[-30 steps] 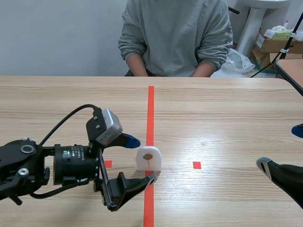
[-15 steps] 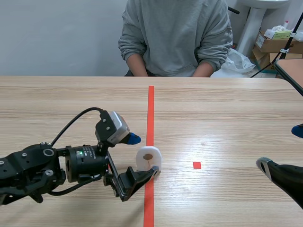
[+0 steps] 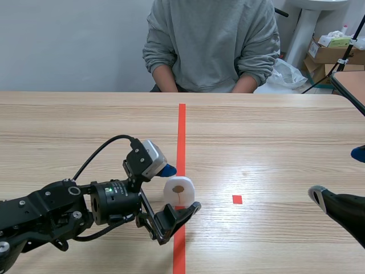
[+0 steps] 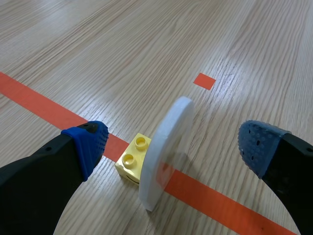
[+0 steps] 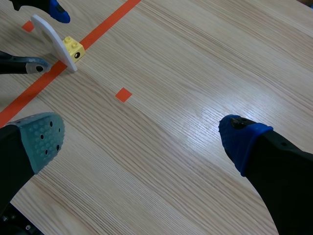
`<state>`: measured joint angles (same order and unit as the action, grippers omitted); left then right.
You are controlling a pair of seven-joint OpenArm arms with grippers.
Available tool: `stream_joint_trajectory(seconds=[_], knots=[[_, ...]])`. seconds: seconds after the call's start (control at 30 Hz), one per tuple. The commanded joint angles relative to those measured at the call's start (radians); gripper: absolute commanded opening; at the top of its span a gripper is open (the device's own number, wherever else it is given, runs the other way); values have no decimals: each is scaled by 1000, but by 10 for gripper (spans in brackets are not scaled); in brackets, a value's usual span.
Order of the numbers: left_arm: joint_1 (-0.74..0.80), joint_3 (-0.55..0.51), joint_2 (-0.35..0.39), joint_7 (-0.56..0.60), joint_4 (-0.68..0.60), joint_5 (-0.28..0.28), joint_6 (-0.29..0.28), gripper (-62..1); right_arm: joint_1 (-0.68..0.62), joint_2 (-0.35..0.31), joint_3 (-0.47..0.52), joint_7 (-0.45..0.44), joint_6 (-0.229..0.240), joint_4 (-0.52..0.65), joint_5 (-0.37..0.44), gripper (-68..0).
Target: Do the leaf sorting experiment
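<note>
Left hand, wide open and empty, had advanced to straddle the white card on its yellow block; a grasp looked imminent.

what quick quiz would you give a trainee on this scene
1. True or false: the left gripper is shut on the white leaf card.
2. Which thing sits at the card's base? A a yellow brick; B a metal clamp; C a book.
3. Fill in: the card stands on the ___ tape line.
Key: 1 false, the fingers stand open on either side of it; 2 A; 3 orange-red.
</note>
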<state>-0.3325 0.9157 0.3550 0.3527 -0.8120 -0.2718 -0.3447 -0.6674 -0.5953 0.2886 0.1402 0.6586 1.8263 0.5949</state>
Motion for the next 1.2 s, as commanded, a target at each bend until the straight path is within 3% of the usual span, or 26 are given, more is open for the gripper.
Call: stream_joint_trajectory(seconds=[0.0, 0.3, 0.47, 0.7, 0.97, 1.17], knots=[[-9, -7, -5, 22, -20, -7, -7, -43, 16, -11, 6, -8, -3, 5, 12, 4], [-9, -7, -5, 22, -20, -7, -9, -56, 16, -11, 6, -8, -3, 5, 12, 4], [-9, -7, -5, 25, -20, -8, -8, -256, 16, -10, 6, -8, -3, 5, 12, 4], [-8, -7, -5, 26, -20, -8, -8, -446, 16, -10, 6, -7, -3, 5, 12, 4], [-8, -7, -5, 26, -20, -8, -9, -566, 16, -10, 6, -7, -3, 5, 12, 4], [-8, -7, -5, 35, -20, -8, -9, -565, 16, -10, 6, -7, -3, 5, 11, 4]])
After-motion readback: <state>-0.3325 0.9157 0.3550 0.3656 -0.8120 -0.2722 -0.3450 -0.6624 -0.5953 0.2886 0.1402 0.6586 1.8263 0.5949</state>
